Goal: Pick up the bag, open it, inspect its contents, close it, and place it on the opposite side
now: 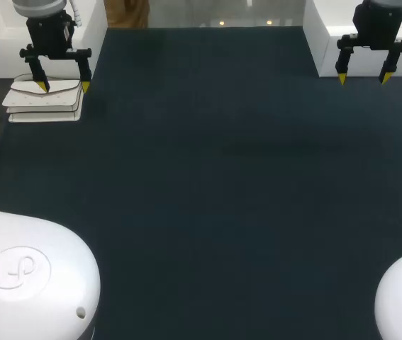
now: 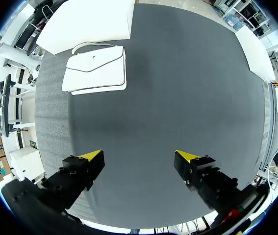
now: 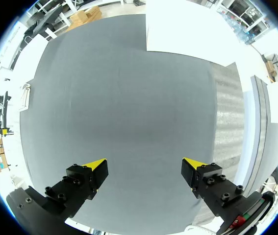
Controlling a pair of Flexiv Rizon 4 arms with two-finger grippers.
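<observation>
A white flap bag (image 1: 45, 101) lies flat on the dark mat at the far left, its strap curling behind it. My left gripper (image 1: 63, 85) hangs open high above the table, short of the bag, nothing between the yellow tips. In the left wrist view the bag (image 2: 95, 70) lies well ahead of my left gripper (image 2: 139, 158), toward its left finger's side, with its flap shut. My right gripper (image 1: 363, 75) hangs open at the far right over the mat's edge, holding nothing. In the right wrist view my right gripper (image 3: 144, 165) stands over bare mat, and the bag (image 3: 25, 94) shows as a thin white sliver far off.
The dark mat (image 1: 208, 184) covers most of the table. White blocks stand at the back left (image 1: 91, 28) and back right (image 1: 328, 35) corners. My arms' white bases (image 1: 23, 276) fill the near corners.
</observation>
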